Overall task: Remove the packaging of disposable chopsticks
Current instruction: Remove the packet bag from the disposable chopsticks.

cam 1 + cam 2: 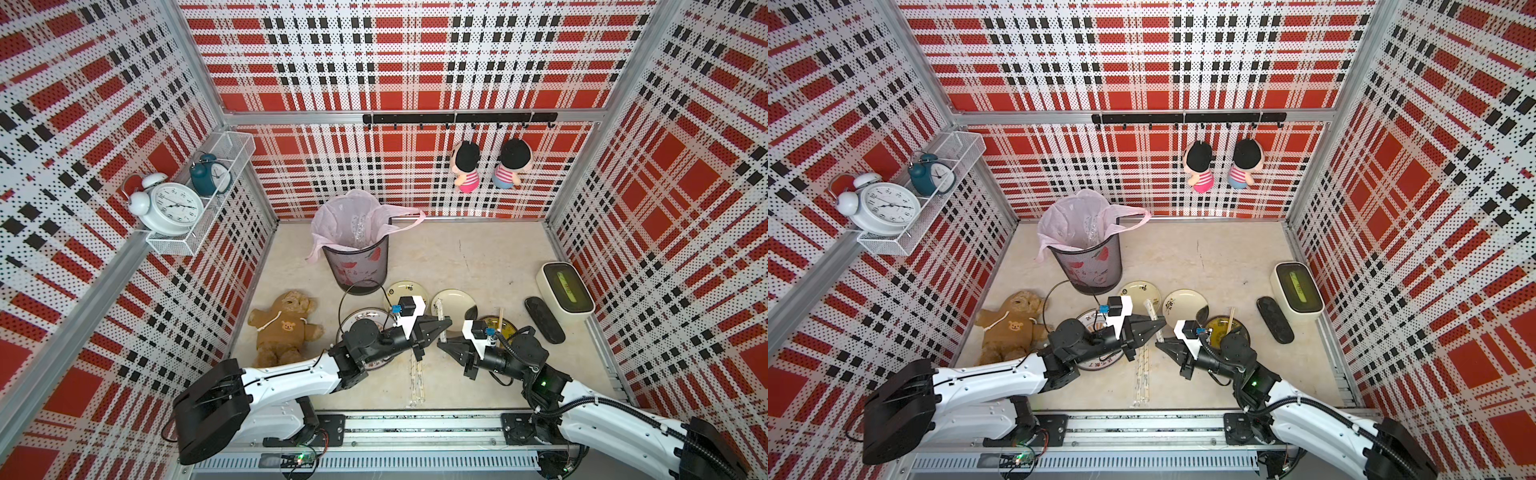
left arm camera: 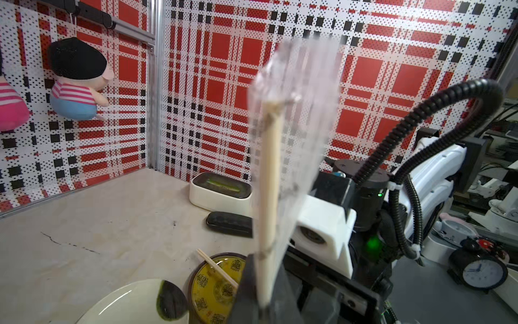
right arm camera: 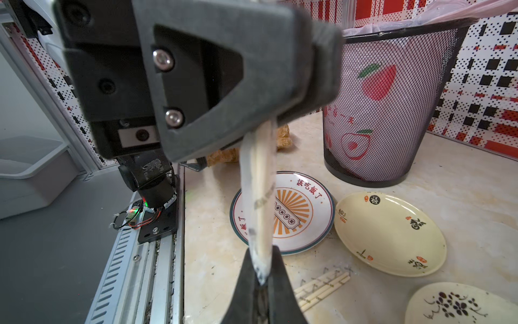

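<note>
Above the table (image 1: 478, 257): chopsticks (image 1: 437, 309), wrapper (image 3: 249, 196) on, held aloft.
Left jaws: clamped across the pair.
Right jaws: pinching the wrapper's tip.
Plate (image 3: 315, 224) writing: 該吃飯了, legible in right wrist view only.

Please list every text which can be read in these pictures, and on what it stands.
"該吃飯了": on the rim of the orange-rayed plate.
Cream plate: brush characters, not surely readable.
White clock: numerals too small.
Mesh bin: red liner characters blurred.
Yellow plate: seals blurred.
</note>
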